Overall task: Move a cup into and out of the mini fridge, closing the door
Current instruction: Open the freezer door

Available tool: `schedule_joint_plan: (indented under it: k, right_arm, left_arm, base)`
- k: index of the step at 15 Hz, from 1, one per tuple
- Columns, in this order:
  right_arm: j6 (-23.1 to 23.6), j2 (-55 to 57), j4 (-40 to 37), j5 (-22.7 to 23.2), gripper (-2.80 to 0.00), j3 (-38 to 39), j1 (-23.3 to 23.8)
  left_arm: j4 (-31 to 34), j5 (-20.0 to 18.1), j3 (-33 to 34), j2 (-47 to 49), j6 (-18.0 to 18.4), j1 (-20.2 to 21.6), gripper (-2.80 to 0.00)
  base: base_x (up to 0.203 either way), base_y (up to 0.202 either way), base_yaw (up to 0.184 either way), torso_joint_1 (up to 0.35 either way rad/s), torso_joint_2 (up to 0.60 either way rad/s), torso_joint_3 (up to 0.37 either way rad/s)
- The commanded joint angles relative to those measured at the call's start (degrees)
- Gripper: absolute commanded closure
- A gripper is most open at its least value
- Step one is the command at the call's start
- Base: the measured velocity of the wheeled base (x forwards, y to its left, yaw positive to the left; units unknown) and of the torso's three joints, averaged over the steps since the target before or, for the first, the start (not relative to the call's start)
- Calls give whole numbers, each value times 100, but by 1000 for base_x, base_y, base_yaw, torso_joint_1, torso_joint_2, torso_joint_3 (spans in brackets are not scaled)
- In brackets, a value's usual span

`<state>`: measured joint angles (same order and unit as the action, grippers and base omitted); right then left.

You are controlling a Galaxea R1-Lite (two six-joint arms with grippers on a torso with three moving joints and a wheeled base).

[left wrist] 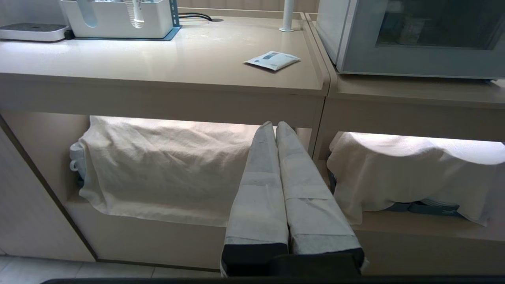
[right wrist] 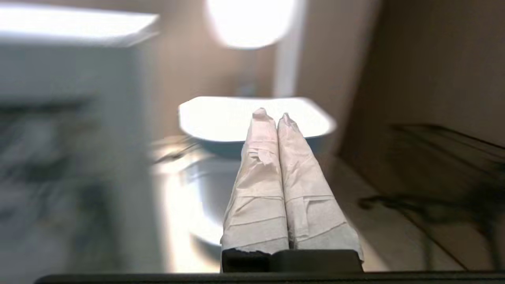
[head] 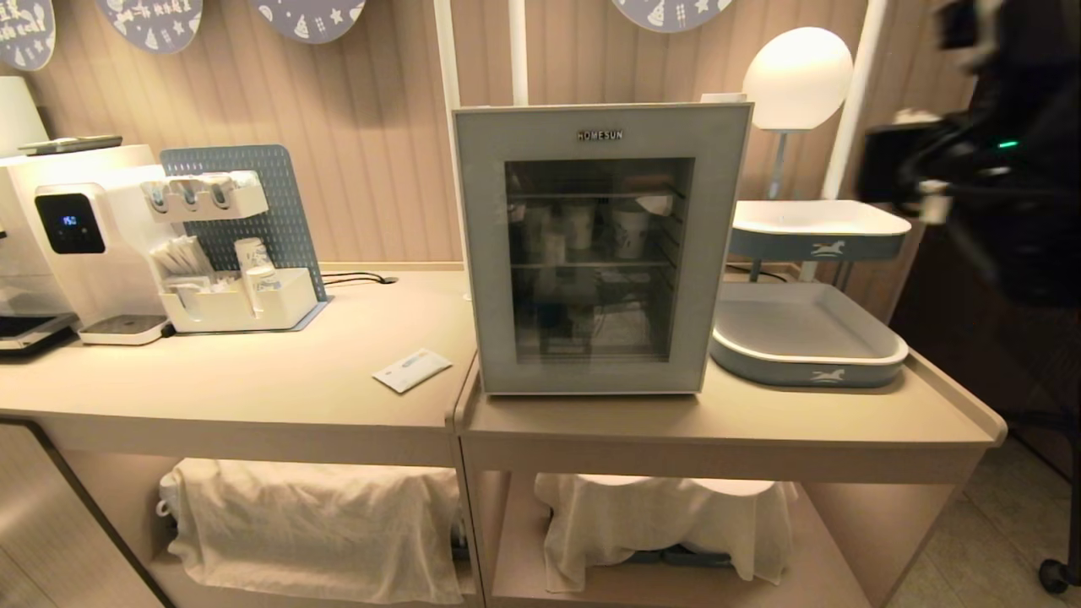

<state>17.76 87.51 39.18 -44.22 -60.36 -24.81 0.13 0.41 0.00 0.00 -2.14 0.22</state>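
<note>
Both of my pincers are pressed together and carry nothing. My right gripper (right wrist: pixel 272 114) is up at the right of the mini fridge (head: pixel 601 118), a dark blur at the edge of the head view, its wrapped fingertips (right wrist: pixel 260 118) pointing toward the stacked white trays (head: pixel 817 218) beside the fridge. My left gripper (left wrist: pixel 275 125) hangs parked low in front of the counter (left wrist: pixel 158 67), facing the cloth-covered shelf.

The door (head: pixel 481 253) is flat against the fridge front, so I judge the task is at its end. Behind the dark glass I make out pale cups on the upper wire shelf, but I cannot tell which, if any, is the cup I was after. Next, I think, my right arm must withdraw and leave the door shut without nudging the trays.
</note>
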Motion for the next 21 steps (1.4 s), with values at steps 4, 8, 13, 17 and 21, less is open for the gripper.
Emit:
schedule_joint_plan:
  k: [4,8,13,17,21]
  right_arm:
    - [119,-5115,-904,88,0,1947,1709]
    - [-179,-7788,-2033,898,0,3679,2259]
    - [-1670,-8767,-2311,4049,0,6087,2455]
    - [-1462,-8758,-4101,4478,0,6043,2477]
    - [-1040,-8759,-4053,4518,0,6044,2481]
  left_arm:
    - [3,2,10,9,-5,4,0]
    - [4,2,9,9,-5,4,0]
    - [4,2,9,9,-5,4,0]
    - [-3,2,9,9,12,4,0]
    - [-21,2,9,1,95,4,0]
  base:
    - [0,0,0,0,0,0]
    - [0,0,0,0,0,0]
    - [0,0,0,0,0,0]
    - [0,0,0,0,0,0]
    - [0,0,0,0,0,0]
